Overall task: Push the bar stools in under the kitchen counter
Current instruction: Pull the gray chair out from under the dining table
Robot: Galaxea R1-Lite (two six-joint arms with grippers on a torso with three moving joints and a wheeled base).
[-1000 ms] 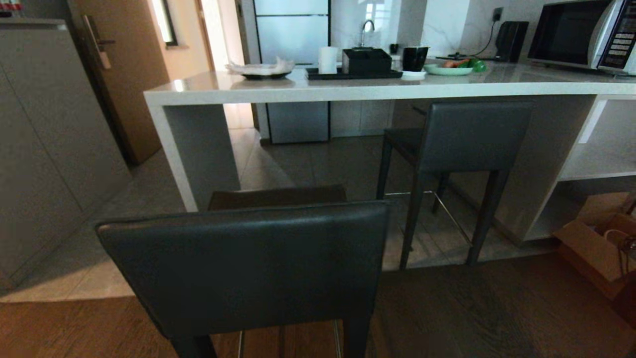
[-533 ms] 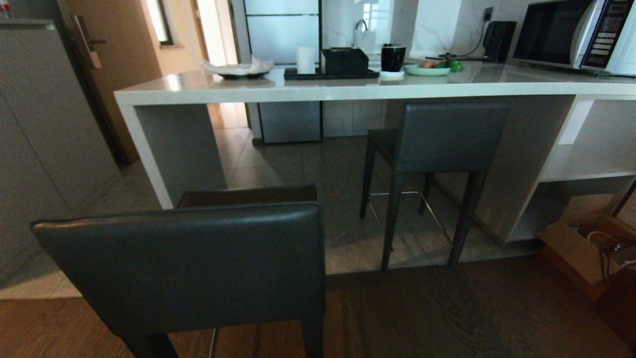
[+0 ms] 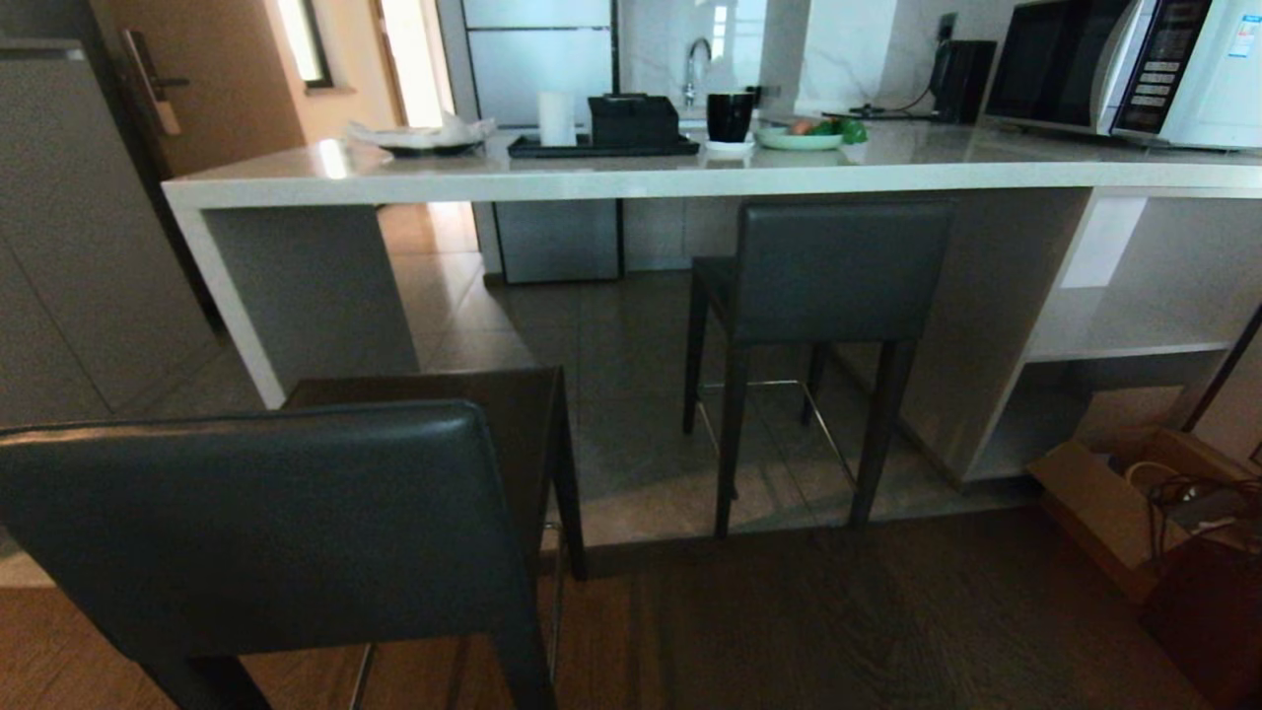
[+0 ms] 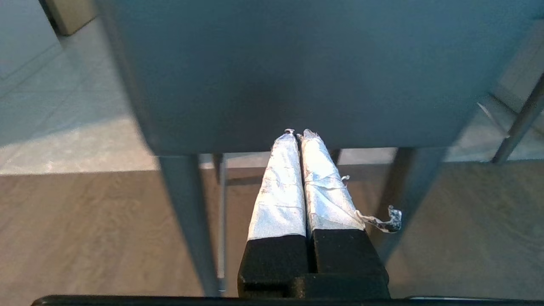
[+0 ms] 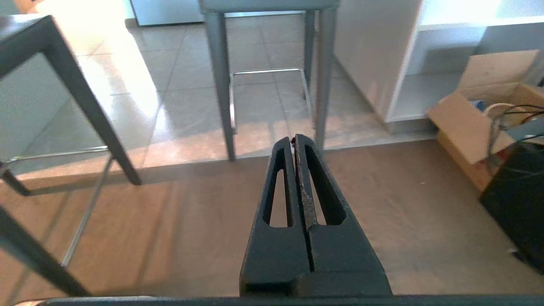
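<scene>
Two dark grey bar stools show in the head view. The near bar stool (image 3: 256,523) stands out from the kitchen counter (image 3: 631,179) at the lower left, its backrest toward me. The far bar stool (image 3: 833,271) sits tucked under the counter's edge. My left gripper (image 4: 298,134) is shut, its taped fingertips at the lower edge of the near stool's backrest (image 4: 297,72); whether they touch it I cannot tell. Over the wooden floor my right gripper (image 5: 294,138) is shut and empty, pointing toward the far stool's legs (image 5: 221,85). Neither arm shows in the head view.
On the counter stand a microwave (image 3: 1124,64), a black tray (image 3: 601,148) with a box and cups, and plates. An open cardboard box (image 3: 1124,503) with cables lies on the floor at the right, below the counter's shelves (image 3: 1114,345). A grey cabinet (image 3: 69,227) rises at left.
The whole head view has slid leftward, so the camera has moved rightward. The near stool now lies further toward the view's left edge. Nothing else has shifted.
</scene>
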